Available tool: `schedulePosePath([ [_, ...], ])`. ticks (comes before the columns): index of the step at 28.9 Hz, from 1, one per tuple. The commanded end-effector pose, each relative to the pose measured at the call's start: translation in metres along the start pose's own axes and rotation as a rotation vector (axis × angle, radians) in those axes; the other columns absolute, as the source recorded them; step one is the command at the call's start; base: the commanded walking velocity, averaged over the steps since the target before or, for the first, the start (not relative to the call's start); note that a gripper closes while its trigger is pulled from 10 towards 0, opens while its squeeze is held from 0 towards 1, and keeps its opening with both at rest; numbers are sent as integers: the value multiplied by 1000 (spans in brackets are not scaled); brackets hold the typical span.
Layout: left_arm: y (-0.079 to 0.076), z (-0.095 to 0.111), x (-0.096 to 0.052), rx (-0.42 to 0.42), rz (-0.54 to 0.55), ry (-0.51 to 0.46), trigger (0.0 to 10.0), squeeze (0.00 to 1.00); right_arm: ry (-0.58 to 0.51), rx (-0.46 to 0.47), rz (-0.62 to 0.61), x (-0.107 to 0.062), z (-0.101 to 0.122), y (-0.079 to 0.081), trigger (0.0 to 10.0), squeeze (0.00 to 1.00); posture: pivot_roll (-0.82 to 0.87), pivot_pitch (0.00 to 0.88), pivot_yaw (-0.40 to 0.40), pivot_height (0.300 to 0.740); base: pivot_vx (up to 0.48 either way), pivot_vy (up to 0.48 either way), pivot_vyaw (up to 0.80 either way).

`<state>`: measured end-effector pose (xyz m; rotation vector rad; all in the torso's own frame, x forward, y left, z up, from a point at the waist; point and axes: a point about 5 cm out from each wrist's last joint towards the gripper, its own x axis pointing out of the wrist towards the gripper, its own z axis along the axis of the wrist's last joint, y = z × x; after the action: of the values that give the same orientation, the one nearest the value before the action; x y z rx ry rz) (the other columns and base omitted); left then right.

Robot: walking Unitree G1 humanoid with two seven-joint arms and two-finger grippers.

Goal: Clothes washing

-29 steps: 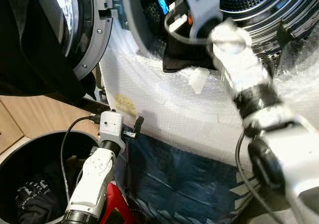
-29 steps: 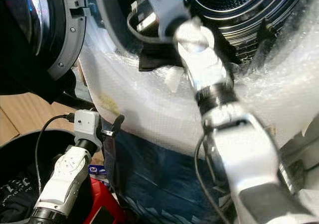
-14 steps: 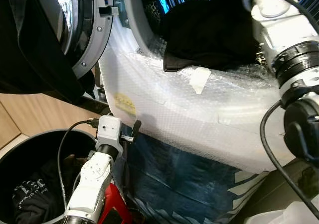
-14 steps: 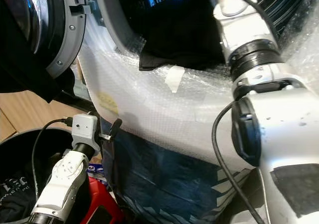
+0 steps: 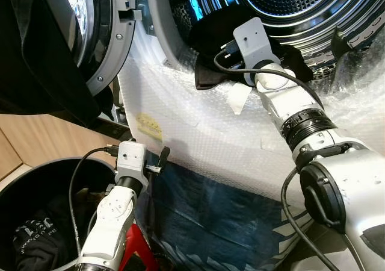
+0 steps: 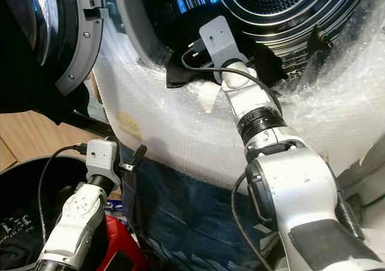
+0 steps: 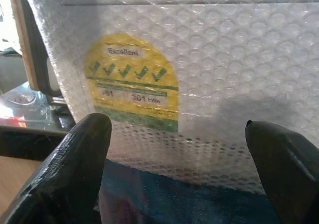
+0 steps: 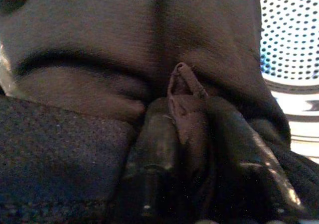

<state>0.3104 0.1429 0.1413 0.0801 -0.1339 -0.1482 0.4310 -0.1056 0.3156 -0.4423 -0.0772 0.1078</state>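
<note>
From the head views we see our right gripper [image 5: 231, 33] at the lower lip of the washing machine [image 5: 180, 132] opening, on a dark garment [image 5: 207, 75] that lies across that lip, partly inside the drum [image 6: 283, 6]. Our left gripper [image 5: 162, 158] hangs low by the machine's front, beside the laundry bin [image 5: 36, 223] holding more dark clothes.

In the left wrist view its fingers [image 7: 79, 169] stand wide apart, holding nothing, facing a yellow sticker [image 7: 132, 87].

In the right wrist view the fingers [image 8: 149, 154] are clenched on a fold of the garment.

To do this well, we judge we should push the cloth deep past the lip before letting go.

Half a second ago the arm stood higher and the garment bulked larger in the opening.
</note>
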Motion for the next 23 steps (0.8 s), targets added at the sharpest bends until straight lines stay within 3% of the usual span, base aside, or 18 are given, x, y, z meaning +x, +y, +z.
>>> schedulePosePath([
  [1,0,5,0,2,-5,-14,10000,0,38,31,52,0,-5,10,10000,1000,33,0,-56,740,0,0,0],
  [3,0,5,1,4,-9,-12,10000,0,2,48,38,0,7,3,10000,1000,22,0,-54,740,0,0,0],
  [11,-1,5,1,5,-13,-10,10000,0,-14,64,34,0,12,0,10000,1000,22,0,-54,740,0,0,0],
  [16,1,9,7,13,-24,-13,10000,0,-161,252,-135,-8,55,-64,10000,1000,-18,0,-25,740,0,0,0],
  [19,0,8,7,16,-34,-7,10000,0,-176,271,-156,-11,58,-76,10000,1000,-30,0,-18,740,0,0,0],
  [23,0,9,8,16,-36,-7,10000,0,-175,272,-144,-12,58,-77,10000,1000,-33,0,-10,740,0,0,0],
])
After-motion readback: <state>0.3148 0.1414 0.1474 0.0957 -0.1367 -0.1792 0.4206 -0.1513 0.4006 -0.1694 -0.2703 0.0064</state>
